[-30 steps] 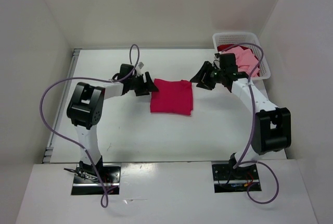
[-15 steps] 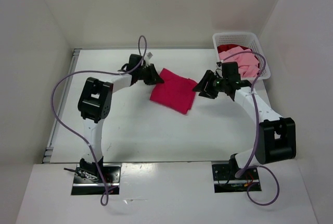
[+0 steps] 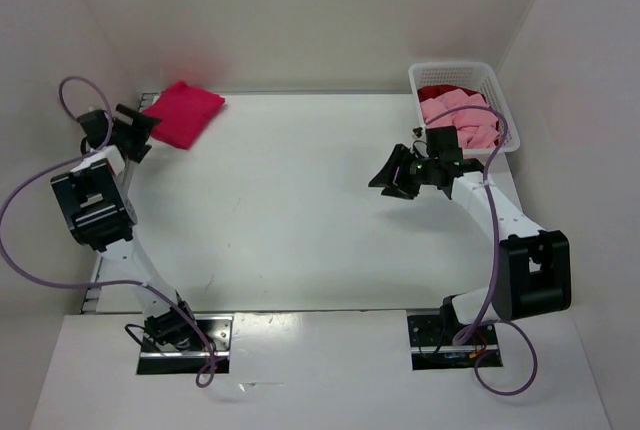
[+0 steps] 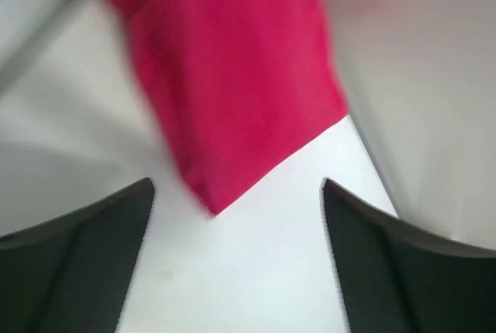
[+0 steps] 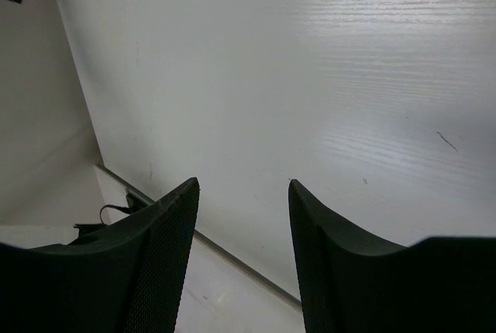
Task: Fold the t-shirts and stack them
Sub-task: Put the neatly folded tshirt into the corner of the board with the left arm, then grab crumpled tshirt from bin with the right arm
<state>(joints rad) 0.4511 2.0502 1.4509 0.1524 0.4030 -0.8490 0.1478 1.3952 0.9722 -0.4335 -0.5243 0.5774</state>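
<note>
A folded bright crimson-magenta t-shirt (image 3: 183, 113) lies at the back left corner of the table. My left gripper (image 3: 140, 130) stands open just beside its near left edge. In the left wrist view the crimson shirt (image 4: 232, 77) lies ahead of the spread fingers of the left gripper (image 4: 236, 209), with nothing between them. My right gripper (image 3: 392, 178) hangs open over bare table at the right of middle; in the right wrist view the right gripper (image 5: 244, 190) holds nothing. A light pink t-shirt (image 3: 458, 115) and a dark red t-shirt (image 3: 440, 91) lie crumpled in the basket.
The white lattice basket (image 3: 455, 67) stands at the back right corner, against the white wall. White walls close in the table on the left, back and right. The table's metal edge strip (image 5: 232, 252) shows in the right wrist view.
The left arm carried the folded crimson shirt from the table's middle to the back left corner and let it go. The right gripper shifted slightly and stayed open.
</note>
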